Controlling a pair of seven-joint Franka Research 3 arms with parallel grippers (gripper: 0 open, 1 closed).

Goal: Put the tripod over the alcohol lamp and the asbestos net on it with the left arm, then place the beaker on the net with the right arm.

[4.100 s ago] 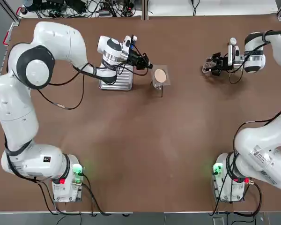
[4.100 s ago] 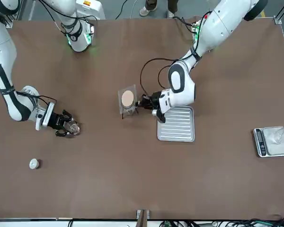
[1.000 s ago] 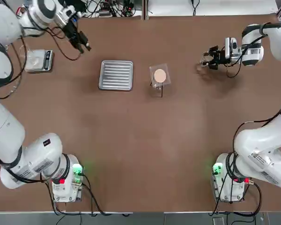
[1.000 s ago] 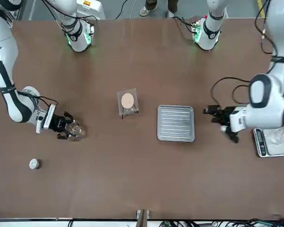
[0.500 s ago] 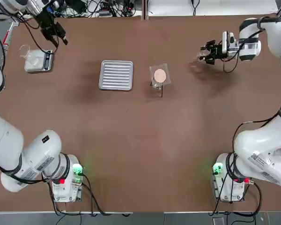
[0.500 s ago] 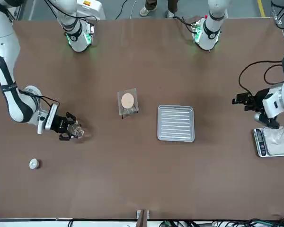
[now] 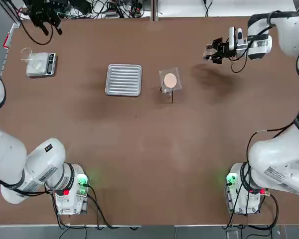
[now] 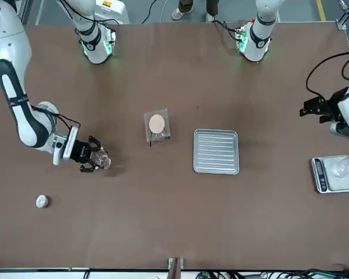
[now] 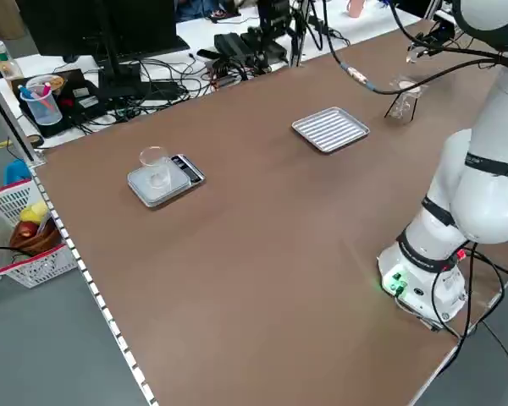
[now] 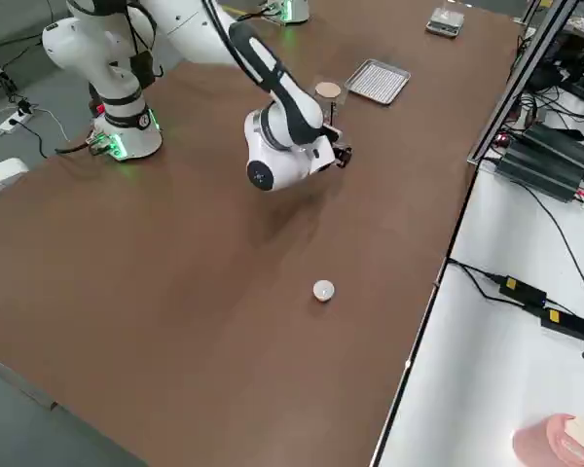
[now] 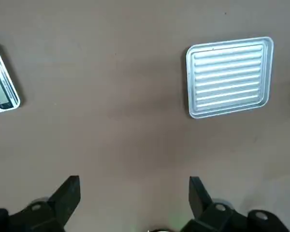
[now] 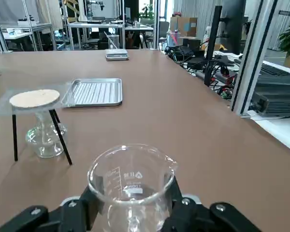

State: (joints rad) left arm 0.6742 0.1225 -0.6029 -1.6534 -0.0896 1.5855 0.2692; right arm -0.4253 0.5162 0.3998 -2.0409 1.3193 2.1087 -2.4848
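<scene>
Our right gripper [image 8: 91, 156] is clamped on the beaker [image 12: 130, 181], lifted off the desk [image 7: 154, 144], well apart from the asbestos net [image 7: 170, 80] atop the tripod [image 12: 38, 123] over the alcohol lamp [image 12: 44, 137]. We judge placing comes next: carry it over the disc, upright, and lower. Our left gripper [image 7: 46, 19] hangs open, empty, at the far corner.

Right gripper [image 8: 99, 160] jaws clamped, held above table; left gripper [image 7: 44, 19] jaws apart, far corner.

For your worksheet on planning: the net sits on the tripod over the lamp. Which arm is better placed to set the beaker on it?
The right. Its gripper already holds the beaker nearer the asbestos net; the left gripper is open, empty, at the far corner.
</scene>
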